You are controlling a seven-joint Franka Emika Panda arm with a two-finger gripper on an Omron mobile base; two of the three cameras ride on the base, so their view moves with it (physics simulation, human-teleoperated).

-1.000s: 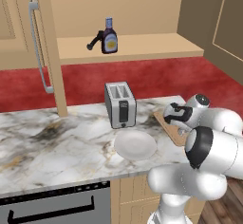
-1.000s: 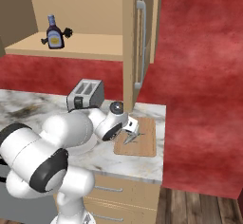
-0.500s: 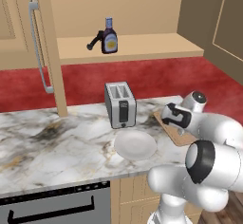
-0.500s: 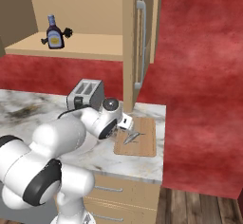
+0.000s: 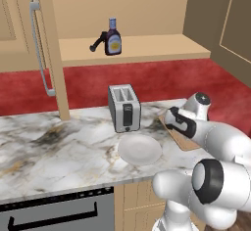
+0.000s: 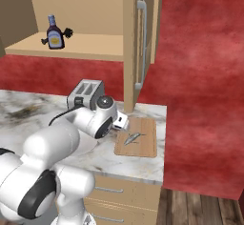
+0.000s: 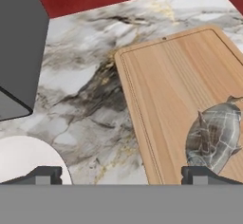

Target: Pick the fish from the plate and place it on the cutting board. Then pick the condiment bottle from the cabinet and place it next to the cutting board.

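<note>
The silvery-grey fish point(image 6: 132, 138) lies on the light-brown cutting board point(image 6: 143, 145) at the counter's right end. In the hand view the fish point(image 7: 213, 137) rests on the board point(image 7: 175, 85) at the right, just above one fingertip. My gripper point(image 6: 121, 122) hovers open and empty over the board's left edge, between the board and the white plate point(image 5: 139, 150); it also appears as gripper point(image 5: 171, 119) and gripper point(image 7: 123, 175). The plate point(image 7: 26, 163) is bare. The condiment bottle point(image 5: 113, 37) with its blue cap stands upright on the cabinet shelf point(image 5: 157, 49), the same bottle point(image 6: 55, 33).
A silver toaster point(image 5: 125, 108) stands just behind the plate, its dark side point(image 7: 19, 52) close to my hand. A small black brush-like tool point(image 5: 97, 43) leans beside the bottle. The open cabinet door has a long grey bar handle point(image 5: 39, 49). An oven front point(image 5: 59, 213) sits below the marble counter.
My open gripper has drawn back a little to the left, off the board toward the plate. The fish stays where it lay on the board.
</note>
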